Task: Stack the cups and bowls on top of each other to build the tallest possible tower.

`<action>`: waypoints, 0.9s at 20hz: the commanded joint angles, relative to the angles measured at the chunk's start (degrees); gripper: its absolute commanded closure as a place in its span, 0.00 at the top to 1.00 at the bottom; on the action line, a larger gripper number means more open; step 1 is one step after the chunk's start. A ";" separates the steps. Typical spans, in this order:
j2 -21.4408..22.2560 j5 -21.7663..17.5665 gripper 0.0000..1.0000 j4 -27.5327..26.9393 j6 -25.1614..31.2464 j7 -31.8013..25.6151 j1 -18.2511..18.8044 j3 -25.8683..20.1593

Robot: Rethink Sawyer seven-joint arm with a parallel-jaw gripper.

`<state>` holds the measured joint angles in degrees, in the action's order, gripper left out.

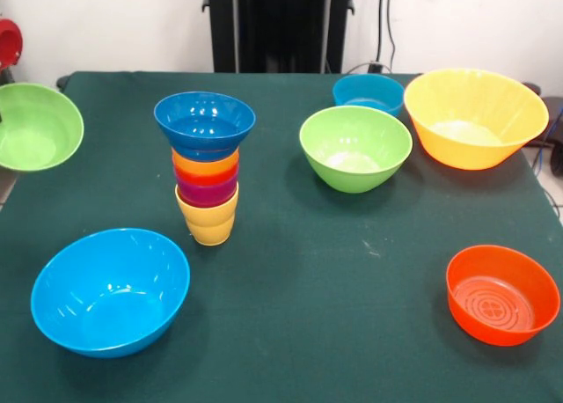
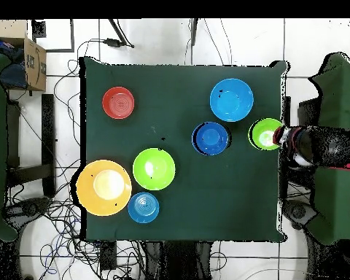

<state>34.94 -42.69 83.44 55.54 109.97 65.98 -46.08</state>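
The tower (image 1: 207, 170) stands left of centre: a yellow cup at the base, then purple, red-orange and orange-yellow cups, and a dark blue bowl (image 2: 211, 138) on top. A small green bowl (image 1: 35, 126) (image 2: 265, 134) is in the air at the table's edge, partly over it. My gripper (image 2: 281, 135) holds that bowl's outer rim, with the red and black arm (image 2: 316, 146) reaching in from beyond the edge. Loose on the table are a large light blue bowl (image 1: 110, 290), a green bowl (image 1: 355, 148), a teal bowl (image 1: 368, 93), an orange-yellow bowl (image 1: 475, 117) and an orange-red bowl (image 1: 502, 295).
The table is covered in dark green cloth (image 1: 334, 271). A cardboard box (image 2: 33, 62) and many cables lie on the floor around it. A red part of the arm (image 1: 7, 40) shows at the left edge of the front view.
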 commanded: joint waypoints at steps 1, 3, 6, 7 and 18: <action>2.29 1.92 0.00 1.69 9.38 -18.76 -4.48 -0.72; 3.37 2.75 0.00 2.11 10.47 -18.73 -4.49 -0.94; 4.99 4.40 0.00 2.40 12.43 -18.65 -4.66 -1.46; 5.40 4.83 0.00 2.48 12.76 -18.53 -4.71 -1.64; 8.62 9.09 0.00 1.96 16.19 -16.87 -6.14 -2.70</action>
<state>42.12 -34.56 83.49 64.79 109.97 63.50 -47.16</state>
